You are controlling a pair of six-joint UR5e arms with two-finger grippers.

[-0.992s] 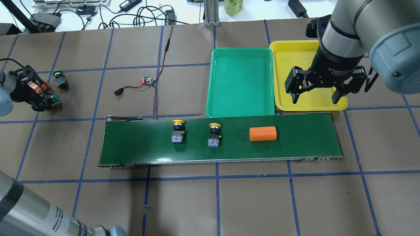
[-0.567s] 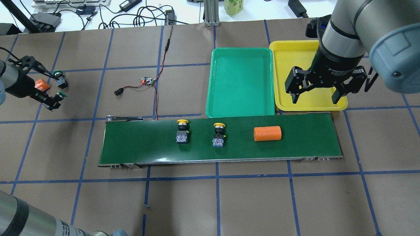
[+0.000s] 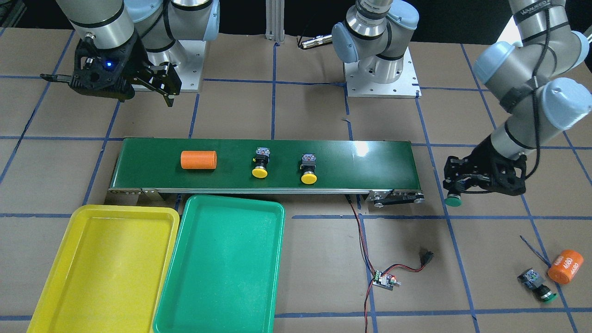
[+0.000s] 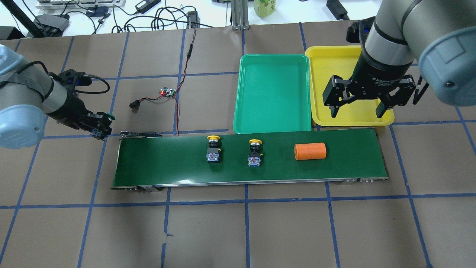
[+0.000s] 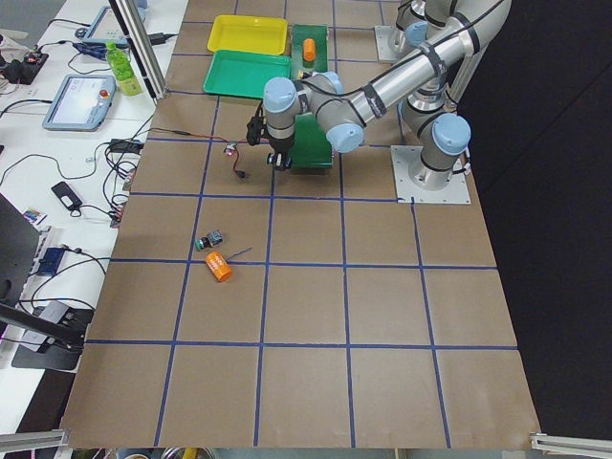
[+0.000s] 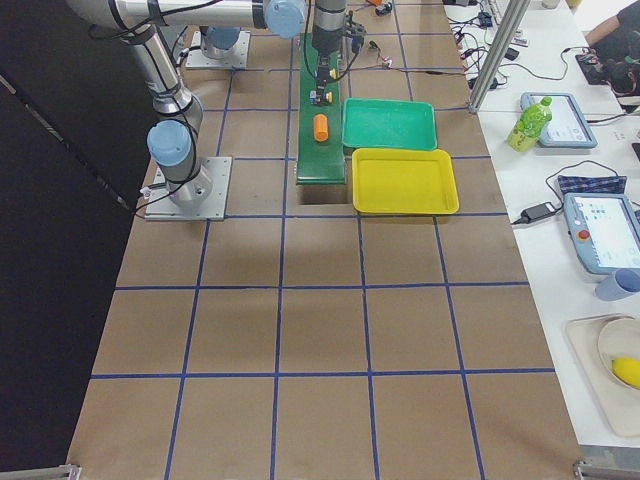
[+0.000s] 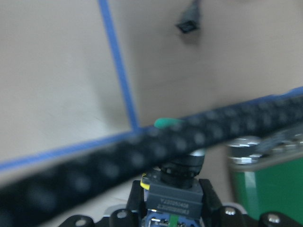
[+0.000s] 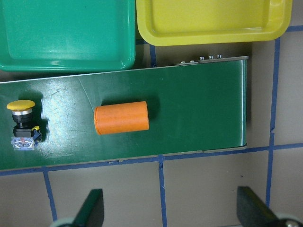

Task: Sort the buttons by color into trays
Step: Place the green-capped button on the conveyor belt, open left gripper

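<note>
Two blocky yellow-capped buttons (image 4: 212, 149) (image 4: 254, 153) lie on the belt (image 4: 167, 163), nearer than the right end effector (image 4: 357, 111). It gapes wide and empty high over the belt. Off the belt's left end, the left end effector (image 3: 458, 188) clamps a green-capped button (image 3: 454, 200). A second green button (image 3: 536, 285) lies toward the tabletop's far edge, by a cylinder (image 3: 565, 266) marked 4680.

The left wrist view was blurry. A black cable (image 7: 94, 168) crossed in front of the green button (image 7: 174, 193) and hid most of its cap, and the picture's bottom edge cut off its body. From overhead, the left gripper (image 4: 103, 126), clamped on that button, hid all but a green sliver. Only the right gripper's (image 8: 173, 210) fingertips (image 8: 92, 210) showed in its wrist view, spread wide.
</note>
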